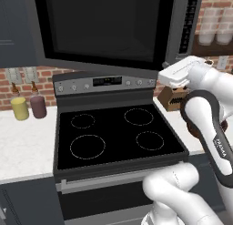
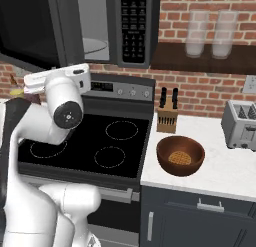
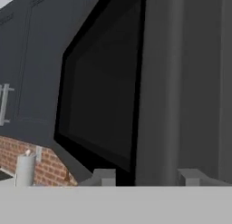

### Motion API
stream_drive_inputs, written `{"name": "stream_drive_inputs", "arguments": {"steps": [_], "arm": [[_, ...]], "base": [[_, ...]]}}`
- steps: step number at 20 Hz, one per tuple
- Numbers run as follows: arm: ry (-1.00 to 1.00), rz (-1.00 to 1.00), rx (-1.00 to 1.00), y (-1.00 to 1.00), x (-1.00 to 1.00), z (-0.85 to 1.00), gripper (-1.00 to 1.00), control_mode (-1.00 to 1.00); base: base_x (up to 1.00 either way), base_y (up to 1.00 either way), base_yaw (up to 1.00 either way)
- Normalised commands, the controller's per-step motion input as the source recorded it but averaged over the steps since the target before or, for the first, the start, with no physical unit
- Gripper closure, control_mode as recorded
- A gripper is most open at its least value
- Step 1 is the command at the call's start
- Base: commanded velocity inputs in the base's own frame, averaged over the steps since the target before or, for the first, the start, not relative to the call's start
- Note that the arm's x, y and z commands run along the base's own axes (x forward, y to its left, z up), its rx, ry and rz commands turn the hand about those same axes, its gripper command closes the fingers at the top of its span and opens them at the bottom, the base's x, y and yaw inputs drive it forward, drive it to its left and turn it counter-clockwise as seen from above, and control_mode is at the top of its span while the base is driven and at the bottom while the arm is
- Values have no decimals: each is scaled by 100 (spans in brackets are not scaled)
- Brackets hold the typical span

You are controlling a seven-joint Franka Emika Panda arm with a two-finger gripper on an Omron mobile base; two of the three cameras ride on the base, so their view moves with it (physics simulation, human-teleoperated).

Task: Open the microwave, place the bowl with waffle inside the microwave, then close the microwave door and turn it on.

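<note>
The microwave [image 2: 132, 26] hangs above the stove, and its light grey interior and glass turntable [image 2: 95, 45] are exposed. The microwave door [image 1: 100, 23] is swung open to the left; its black glass window [image 3: 99, 96] is close up in the hand view. My gripper [image 3: 147, 178] is open with nothing between its fingertips, right in front of the door's grey frame [image 3: 181, 82]. My white hand [image 1: 179, 73] sits just under the door's lower right corner. The reddish-brown bowl [image 2: 180, 156] with a waffle [image 2: 180, 158] rests on the counter right of the stove, apart from my gripper.
A black stove top [image 1: 113, 133] lies below the microwave. A knife block [image 2: 166, 118] and a toaster [image 2: 242, 123] stand on the right counter [image 2: 225, 178]. Two bottles [image 1: 28, 105] stand on the left counter. Glass jars [image 2: 210, 33] sit on a shelf.
</note>
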Motion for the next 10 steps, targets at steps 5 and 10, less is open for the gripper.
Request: {"name": "stream_drive_inputs", "arguments": {"steps": [5, 10], "arm": [[24, 34, -36, 99, -100, 11, 100, -100], [29, 29, -39, 100, -100, 6, 100, -100]], "base": [[0, 0, 0], [0, 0, 0]]}}
